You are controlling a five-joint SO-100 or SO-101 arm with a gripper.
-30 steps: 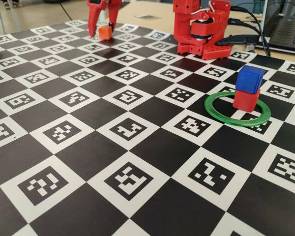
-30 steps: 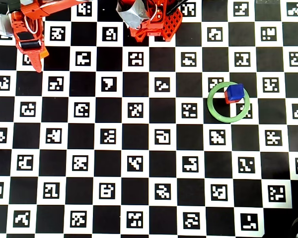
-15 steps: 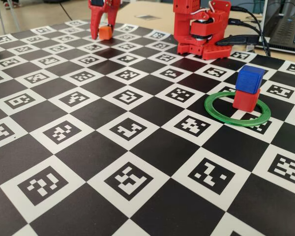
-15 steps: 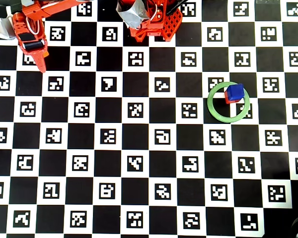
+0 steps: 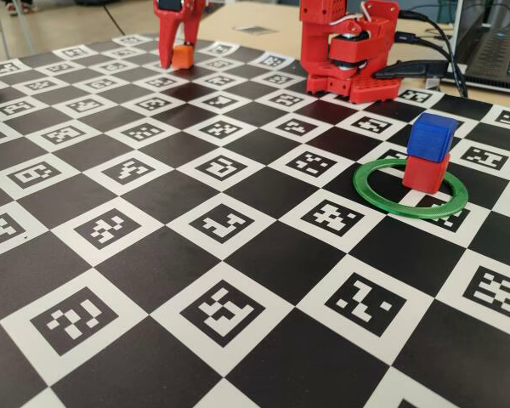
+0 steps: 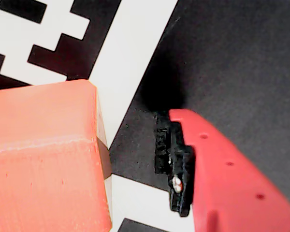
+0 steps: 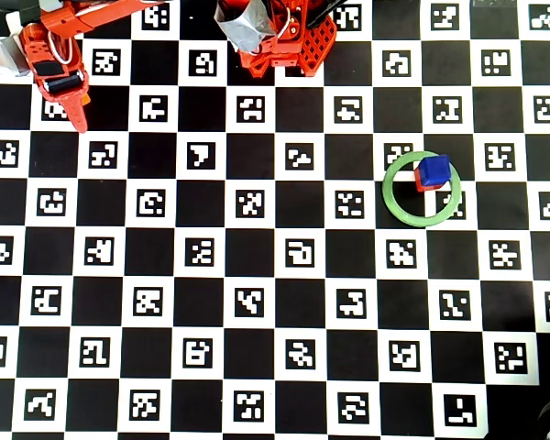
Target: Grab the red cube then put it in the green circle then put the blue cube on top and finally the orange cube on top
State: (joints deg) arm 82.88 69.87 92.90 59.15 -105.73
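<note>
The orange cube (image 5: 182, 57) sits on the board at the far left, between the fingers of my red gripper (image 5: 178, 53). In the wrist view the orange cube (image 6: 43, 159) fills the left side. The red finger with a black pad (image 6: 222, 164) stands a gap away from it on the right; the other finger is out of view. The jaws are open around the cube. The blue cube (image 5: 432, 136) rests on the red cube (image 5: 425, 170) inside the green circle (image 5: 391, 206) at the right. From overhead the gripper (image 7: 73, 105) hides the orange cube; the blue cube (image 7: 434, 169) covers most of the red one (image 7: 423, 184).
The arm's red base (image 5: 348, 51) stands at the back middle of the checkered marker board (image 5: 153, 255). Cables and a laptop (image 5: 497, 42) lie behind it at the right. The stack sits toward the back of the ring (image 7: 422, 223).
</note>
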